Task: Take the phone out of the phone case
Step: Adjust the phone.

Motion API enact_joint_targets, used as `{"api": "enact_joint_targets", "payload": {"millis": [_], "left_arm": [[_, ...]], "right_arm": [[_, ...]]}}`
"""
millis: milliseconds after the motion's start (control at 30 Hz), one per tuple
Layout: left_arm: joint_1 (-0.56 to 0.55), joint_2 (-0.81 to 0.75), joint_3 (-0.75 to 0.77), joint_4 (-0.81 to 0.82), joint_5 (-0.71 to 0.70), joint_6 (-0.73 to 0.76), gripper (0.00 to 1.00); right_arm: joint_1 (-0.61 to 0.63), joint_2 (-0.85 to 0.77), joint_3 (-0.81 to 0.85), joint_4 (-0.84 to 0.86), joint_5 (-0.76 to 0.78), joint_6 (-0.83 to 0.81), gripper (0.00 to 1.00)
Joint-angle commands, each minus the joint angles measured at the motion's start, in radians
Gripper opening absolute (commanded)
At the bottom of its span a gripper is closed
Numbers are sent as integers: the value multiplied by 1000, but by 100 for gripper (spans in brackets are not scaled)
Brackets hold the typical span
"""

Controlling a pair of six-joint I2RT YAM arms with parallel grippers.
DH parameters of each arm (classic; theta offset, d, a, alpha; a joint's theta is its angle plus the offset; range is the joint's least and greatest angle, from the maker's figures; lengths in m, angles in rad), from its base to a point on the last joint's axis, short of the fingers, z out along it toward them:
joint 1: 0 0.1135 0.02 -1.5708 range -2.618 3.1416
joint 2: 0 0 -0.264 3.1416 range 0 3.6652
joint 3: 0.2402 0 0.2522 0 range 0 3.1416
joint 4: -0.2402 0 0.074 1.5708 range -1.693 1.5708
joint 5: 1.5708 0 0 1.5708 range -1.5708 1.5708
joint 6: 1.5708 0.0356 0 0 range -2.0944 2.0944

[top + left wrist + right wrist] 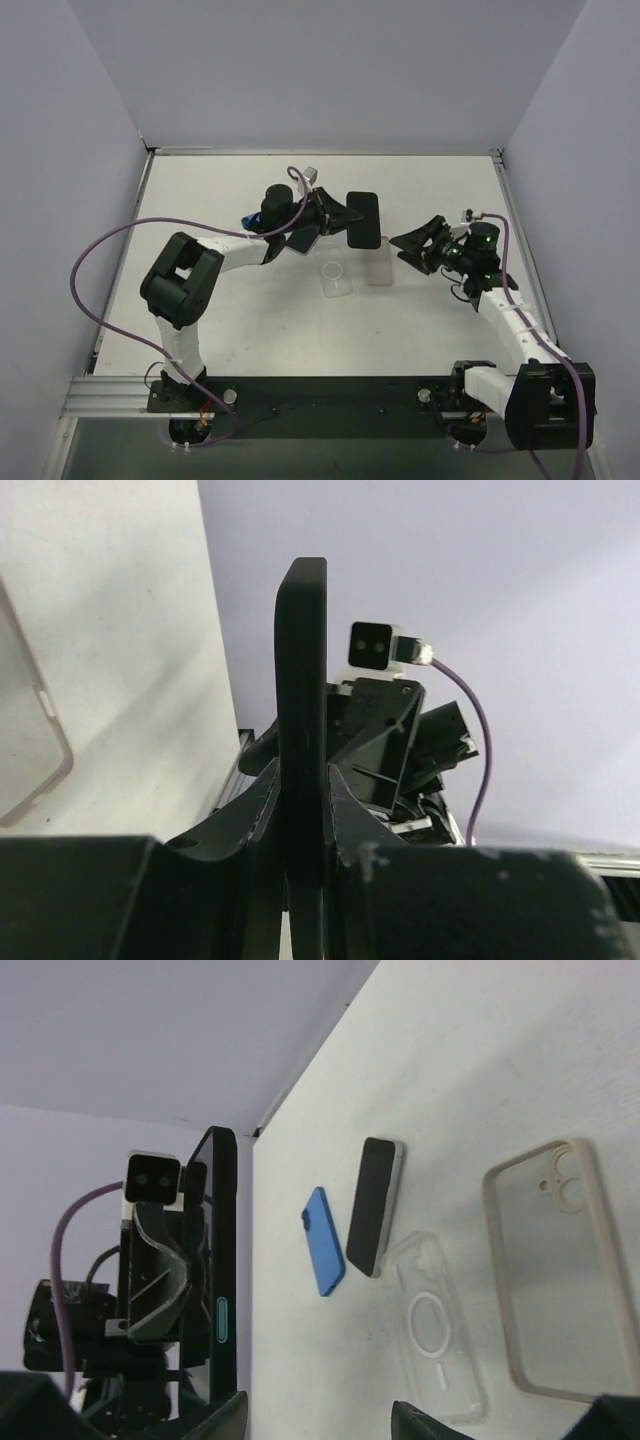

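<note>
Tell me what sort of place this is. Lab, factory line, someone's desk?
Most likely a lab robot test cell: a white table boxed in by plain walls, a left arm and right arm bolted to a black base plate at its edge, and empty phone cases laid out as props.

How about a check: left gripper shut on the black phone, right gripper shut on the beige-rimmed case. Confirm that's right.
Not quite. The right gripper is open and holds nothing; the beige-rimmed case lies on the table, as the right wrist view shows. The left gripper is indeed shut on the black phone.
</note>
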Motion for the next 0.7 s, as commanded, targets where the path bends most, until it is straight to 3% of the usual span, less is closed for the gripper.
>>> {"api": "enact_joint_targets", "payload": {"millis": [0,133,433,667], "left_arm": [[-15,-50,-13,230,-5,-80,0],[-14,-40,-26,283,-19,-112,0],[-9,-45,-50,317,-43,-137,0],[-4,-48,-61,337,-57,-154,0]], "right_arm": [[64,-25,-36,334,-46,178,50],[136,-33,-42,346,6,184,43],[170,45,-100,590,1,316,38],[176,113,-141,782,17,438,19]]}}
